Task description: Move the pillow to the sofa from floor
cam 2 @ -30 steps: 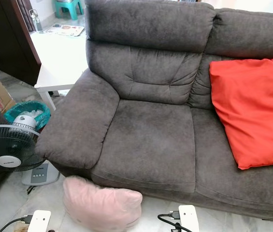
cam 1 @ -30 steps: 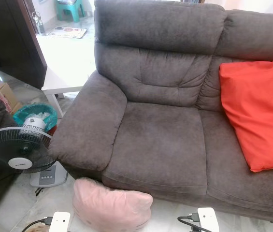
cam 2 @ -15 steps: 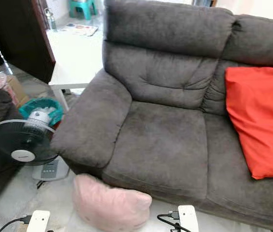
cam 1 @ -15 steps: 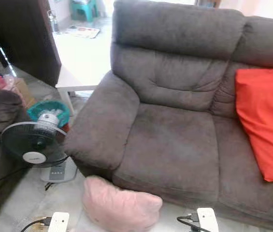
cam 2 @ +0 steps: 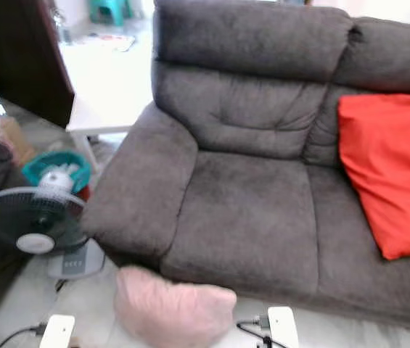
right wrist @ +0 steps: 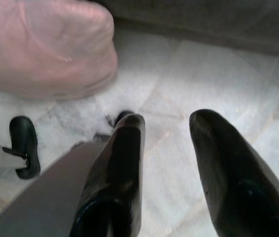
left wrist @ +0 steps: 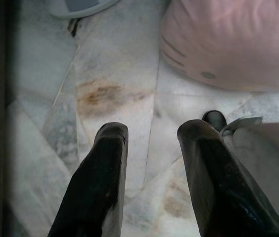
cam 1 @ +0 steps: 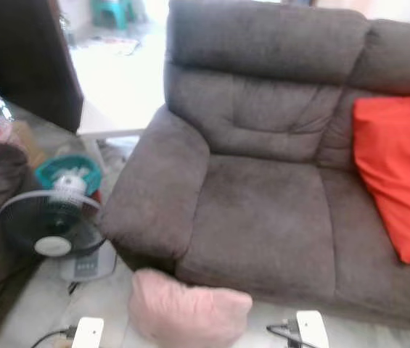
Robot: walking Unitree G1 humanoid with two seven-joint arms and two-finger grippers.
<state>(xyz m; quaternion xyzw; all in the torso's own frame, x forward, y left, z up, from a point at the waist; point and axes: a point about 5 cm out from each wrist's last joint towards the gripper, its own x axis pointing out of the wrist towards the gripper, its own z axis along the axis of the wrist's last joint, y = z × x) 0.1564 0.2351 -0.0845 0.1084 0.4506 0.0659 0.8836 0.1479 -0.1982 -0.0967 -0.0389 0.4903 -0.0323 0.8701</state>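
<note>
A pale pink pillow (cam 1: 189,315) lies on the light marble floor (left wrist: 114,89), just in front of a dark grey sofa (cam 1: 263,217) and touching or nearly touching its front edge below the left armrest. It looks plump, soft and light, with a smooth fabric cover that dents and creases easily, so it should squash under pressure rather than resist. Being bulky and rounded, it would probably be best taken by pinching a corner or edge fold, or by pressing it between both grippers from opposite sides. The left gripper (left wrist: 151,136) hangs above the floor with its two black fingers parted by a moderate gap, holding nothing; the pillow sits just ahead of it. The right gripper (right wrist: 166,128) is likewise parted and empty, over bare floor beside the pillow's rounded end. The sofa seat directly behind the pillow is free. A red cushion (cam 1: 397,174) leans at the sofa's right side. A standing fan (cam 1: 48,228) is on the floor to the left of the armrest.
</note>
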